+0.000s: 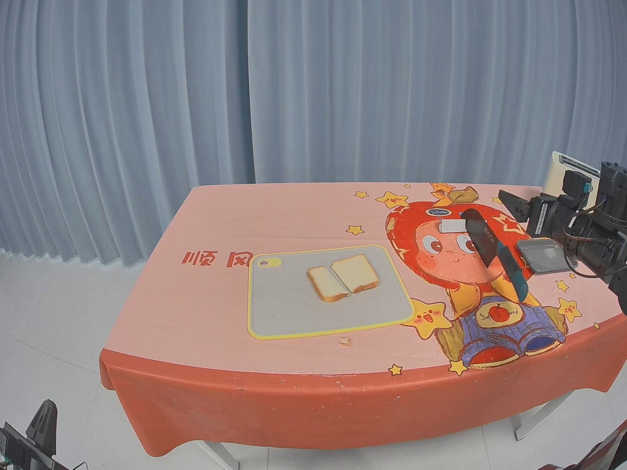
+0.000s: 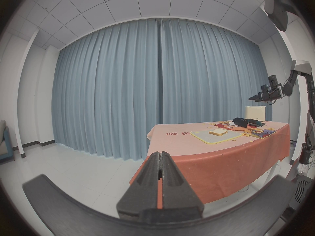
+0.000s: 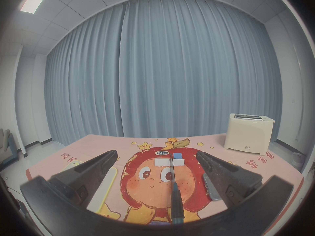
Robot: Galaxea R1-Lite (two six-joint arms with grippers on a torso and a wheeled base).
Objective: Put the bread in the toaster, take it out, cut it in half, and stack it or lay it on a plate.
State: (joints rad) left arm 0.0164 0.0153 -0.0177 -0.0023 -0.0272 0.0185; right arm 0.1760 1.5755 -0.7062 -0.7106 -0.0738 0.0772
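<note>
Bread [image 1: 343,278], cut into two halves, lies on the cutting board [image 1: 287,308], well apart from both grippers. The right gripper [image 3: 156,154], fingers spread and empty, hangs near the knife [image 1: 496,252]. The left gripper [image 2: 159,156], fingers pressed together, is off the table [image 1: 215,230].

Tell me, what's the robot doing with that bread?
The bread lies cut in two halves on the cutting board, with nothing holding it. The knife rests on the table, and the right gripper hangs open near it. The left gripper is shut, down low beside the table. The toaster stands at the table's far edge.
</note>
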